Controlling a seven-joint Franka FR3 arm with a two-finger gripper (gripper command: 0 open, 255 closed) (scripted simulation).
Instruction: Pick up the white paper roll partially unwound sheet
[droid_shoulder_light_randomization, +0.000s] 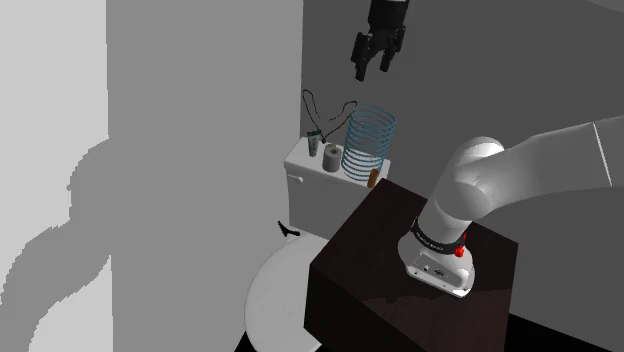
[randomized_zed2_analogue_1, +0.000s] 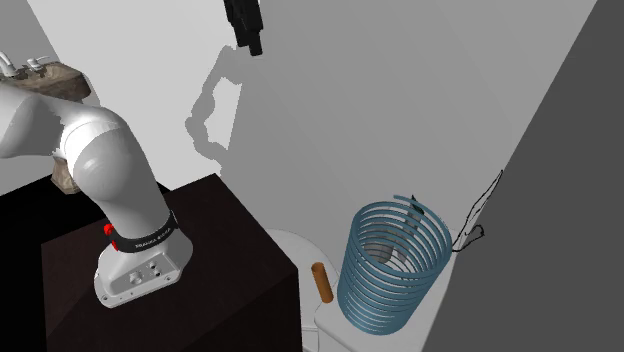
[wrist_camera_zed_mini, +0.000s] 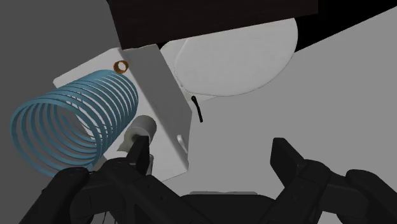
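Observation:
The paper roll (droid_shoulder_light_randomization: 331, 158) is a small pale cylinder standing on the white toilet tank (droid_shoulder_light_randomization: 305, 182), beside the blue wire basket (droid_shoulder_light_randomization: 368, 140). My gripper (droid_shoulder_light_randomization: 375, 58) hangs high above the tank, open, with nothing between its fingers. In the wrist view the paper roll (wrist_camera_zed_mini: 141, 129) lies far below, just past my left fingertip (wrist_camera_zed_mini: 138, 154) and next to the blue wire basket (wrist_camera_zed_mini: 76, 121). In the second exterior view my gripper (randomized_zed2_analogue_1: 246, 28) is near the top edge, well above the blue wire basket (randomized_zed2_analogue_1: 390, 265).
A brown cylinder (droid_shoulder_light_randomization: 372, 179) lies on the tank near the dark stand (droid_shoulder_light_randomization: 420, 290). A thin black wire shape (droid_shoulder_light_randomization: 322, 112) and a small green item (droid_shoulder_light_randomization: 314, 140) stand at the tank's far end. The round toilet lid (droid_shoulder_light_randomization: 280, 300) is below, a grey wall behind.

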